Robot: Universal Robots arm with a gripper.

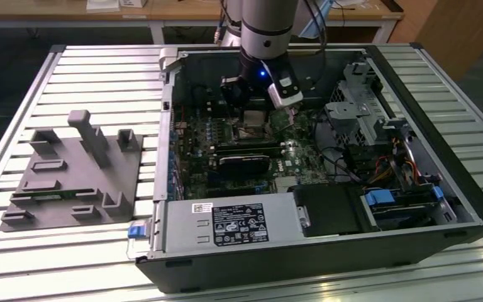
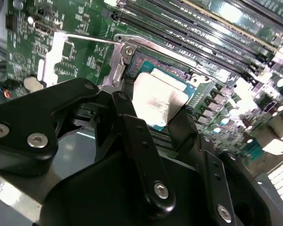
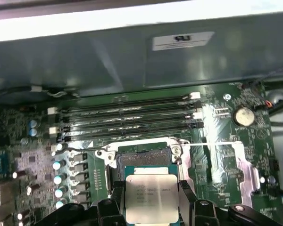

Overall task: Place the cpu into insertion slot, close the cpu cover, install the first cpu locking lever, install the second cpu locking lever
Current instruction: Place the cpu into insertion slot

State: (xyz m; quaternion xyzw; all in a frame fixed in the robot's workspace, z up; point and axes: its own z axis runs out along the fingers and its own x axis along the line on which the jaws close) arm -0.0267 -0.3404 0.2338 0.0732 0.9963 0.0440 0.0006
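The cpu (image 3: 152,197), a flat square chip with a pale metal face, is clamped between my black fingers (image 3: 186,200), so my gripper (image 3: 152,203) is shut on it. It hangs just above and partly over the insertion slot (image 3: 142,157), a dark square socket with a silvery rim on the green board. In the second wrist view the cpu (image 2: 158,101) is tilted over the insertion slot (image 2: 148,63). The cpu cover (image 3: 238,162) lies swung open beside the socket. In the exterior view my gripper (image 1: 254,118) is low inside the open computer case, over the insertion slot (image 1: 250,132).
Several long black memory slots (image 3: 127,117) run close behind the socket, with capacitors (image 3: 61,165) on one side and a coin battery (image 3: 243,115) on the other. The power supply (image 1: 224,226), drive cage (image 1: 359,119) and case walls hem the board in. A grey fixture (image 1: 73,170) sits outside.
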